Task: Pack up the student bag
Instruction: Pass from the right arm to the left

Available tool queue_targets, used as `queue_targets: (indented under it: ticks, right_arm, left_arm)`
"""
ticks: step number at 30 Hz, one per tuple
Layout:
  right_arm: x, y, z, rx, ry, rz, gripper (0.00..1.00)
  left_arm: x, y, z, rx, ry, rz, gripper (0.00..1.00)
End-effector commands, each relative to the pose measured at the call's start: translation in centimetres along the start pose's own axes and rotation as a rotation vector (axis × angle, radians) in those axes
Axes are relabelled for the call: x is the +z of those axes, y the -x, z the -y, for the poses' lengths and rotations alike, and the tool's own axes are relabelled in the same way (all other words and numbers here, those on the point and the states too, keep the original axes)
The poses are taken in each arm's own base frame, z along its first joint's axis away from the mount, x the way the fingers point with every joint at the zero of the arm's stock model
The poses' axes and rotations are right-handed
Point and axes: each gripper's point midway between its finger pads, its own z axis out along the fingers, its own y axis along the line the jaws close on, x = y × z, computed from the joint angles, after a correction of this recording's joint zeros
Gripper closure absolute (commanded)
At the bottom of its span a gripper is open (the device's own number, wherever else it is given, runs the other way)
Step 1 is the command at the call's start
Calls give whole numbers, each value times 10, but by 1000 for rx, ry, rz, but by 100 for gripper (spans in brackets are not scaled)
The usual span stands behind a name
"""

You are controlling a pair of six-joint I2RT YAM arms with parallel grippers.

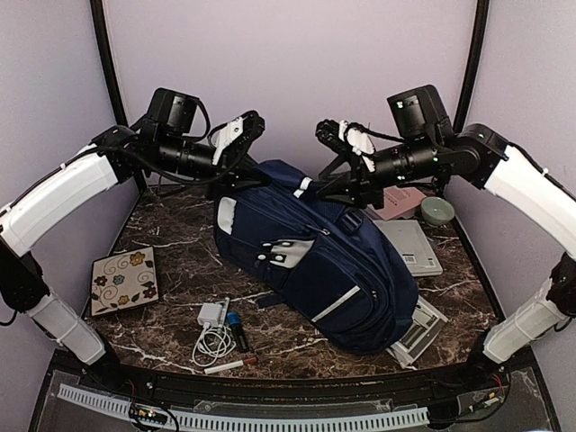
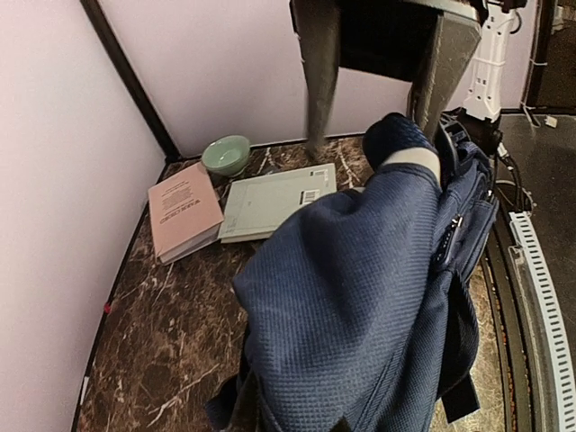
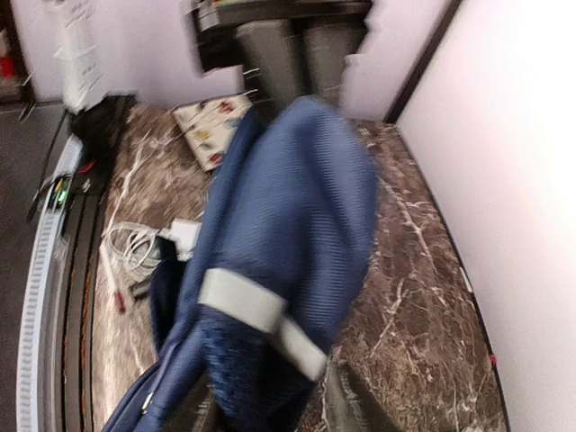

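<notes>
Dark marble table [image 1: 180, 236], lilac walls [image 1: 288, 72]; student bag [image 1: 335, 263] lying across tabletop.

Dark brown marble table [image 1: 180, 236], white veins. Student bag [image 1: 315, 261] lies across the middle on a diagonal, top end toward the back. Left of it: flat floral-print square [image 1: 125, 281]. Near front edge: white charger with coiled cable [image 1: 212, 328], blue-and-black marker [image 1: 237, 331] beside it, white pen with red tip [image 1: 229, 364]. Back right: pink book [image 1: 401, 203], green bowl [image 1: 437, 211], pale grey-green flat case [image 1: 410, 245]. White flat item [image 1: 423, 335] sticks out from under the bag's lower right, can't tell what.
</notes>
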Motion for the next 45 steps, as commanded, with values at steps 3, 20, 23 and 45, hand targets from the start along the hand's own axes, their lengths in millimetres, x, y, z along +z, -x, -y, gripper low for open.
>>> queue_targets:
  ticks: [3, 20, 23, 45]
  right_arm:
    - [-69, 69, 103, 229, -596, 324, 36]
    - [-55, 53, 79, 974, -469, 641, 57]
    - [-9, 45, 73, 1003, -396, 540, 58]
    - [117, -18, 99, 1161, -326, 360, 53]
  left_arm:
    - [-54, 11, -40, -106, 442, 17, 100]
    - [-172, 47, -82, -284, 980, 216, 100]
    - [-187, 55, -84, -261, 1032, 260, 100]
    - [-93, 7, -17, -289, 564, 306, 100]
